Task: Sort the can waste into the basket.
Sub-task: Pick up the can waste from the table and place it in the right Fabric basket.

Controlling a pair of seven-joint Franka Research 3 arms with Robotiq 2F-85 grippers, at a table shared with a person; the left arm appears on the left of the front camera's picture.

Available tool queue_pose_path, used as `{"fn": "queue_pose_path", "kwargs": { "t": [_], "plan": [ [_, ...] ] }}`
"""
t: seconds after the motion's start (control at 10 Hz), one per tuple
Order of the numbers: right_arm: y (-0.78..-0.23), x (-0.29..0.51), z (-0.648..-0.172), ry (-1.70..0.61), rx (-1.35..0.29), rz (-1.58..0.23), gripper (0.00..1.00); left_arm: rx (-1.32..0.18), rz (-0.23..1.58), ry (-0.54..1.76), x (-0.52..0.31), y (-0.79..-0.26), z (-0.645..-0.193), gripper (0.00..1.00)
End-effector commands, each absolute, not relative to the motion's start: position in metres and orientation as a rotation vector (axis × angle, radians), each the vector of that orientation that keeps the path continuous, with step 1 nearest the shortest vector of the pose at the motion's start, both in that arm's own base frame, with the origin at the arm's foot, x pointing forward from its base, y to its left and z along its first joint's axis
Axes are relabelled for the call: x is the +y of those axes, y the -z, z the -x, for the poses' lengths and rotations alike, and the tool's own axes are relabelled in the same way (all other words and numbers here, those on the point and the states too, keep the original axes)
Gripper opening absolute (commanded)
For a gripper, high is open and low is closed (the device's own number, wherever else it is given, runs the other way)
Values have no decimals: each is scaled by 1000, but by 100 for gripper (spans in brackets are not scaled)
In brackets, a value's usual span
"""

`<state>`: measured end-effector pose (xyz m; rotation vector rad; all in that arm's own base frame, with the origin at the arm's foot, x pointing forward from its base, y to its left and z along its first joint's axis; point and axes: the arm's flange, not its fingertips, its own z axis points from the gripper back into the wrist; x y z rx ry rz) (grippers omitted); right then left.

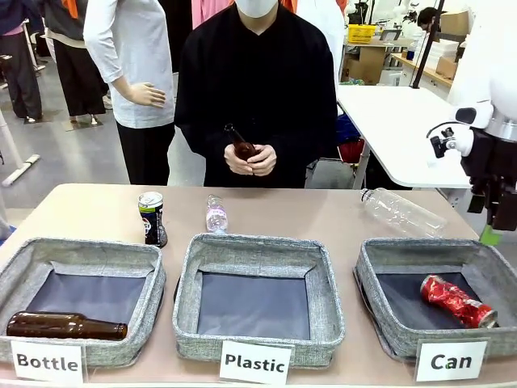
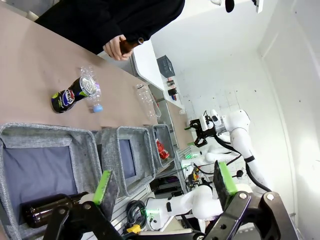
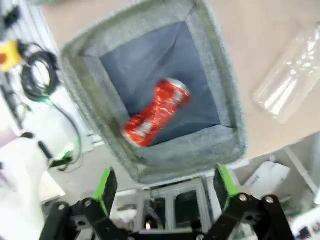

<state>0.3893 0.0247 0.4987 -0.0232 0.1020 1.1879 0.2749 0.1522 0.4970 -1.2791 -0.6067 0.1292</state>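
The crushed red can (image 1: pixel 458 301) lies on its side on the dark lining of the basket (image 1: pixel 420 249) labelled "Can", at the right end of the row, towards that basket's near right corner. The right pincer (image 3: pixel 165 184) hangs above this basket, its green-padded fingers spread wide with nothing between them; in its own wrist view the red can lies slantwise below.

The black can (image 1: pixel 152 218) with the silver top stands upright on the table (image 1: pixel 307 214), just behind the "Bottle" basket (image 1: pixel 89 252), outside any basket. A brown bottle (image 1: pixel 65 326) lies in that basket's near left corner.

The left pincer (image 2: pixel 165 182) is also spread and holds nothing, off to the near side of the baskets.

A small clear bottle (image 1: pixel 216 214) lies behind the middle "Plastic" basket (image 1: pixel 258 246). A larger clear bottle (image 1: pixel 401 212) lies on its side behind the "Can" basket. The person at the far side holds another brown bottle (image 1: pixel 241 145) in both hands (image 1: pixel 252 162).
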Motion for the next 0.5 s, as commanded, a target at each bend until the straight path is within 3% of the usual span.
{"fn": "queue_pose_path", "kwargs": {
  "t": [0.0,0.1,0.3,0.4],
  "plan": [
    [-515,29,-399,-931,120,-314,100,-608,1297,-141,150,-499,-275,100],
    [-521,26,-401,-789,115,-538,100,-608,1297,-141,150,-499,-275,100],
    [-524,6,-400,-612,-27,-1136,100,-608,1297,-141,150,-499,-275,100],
    [-527,-7,-400,-412,-60,-1474,100,-608,1297,-141,150,-499,-275,100]
  ]
}}
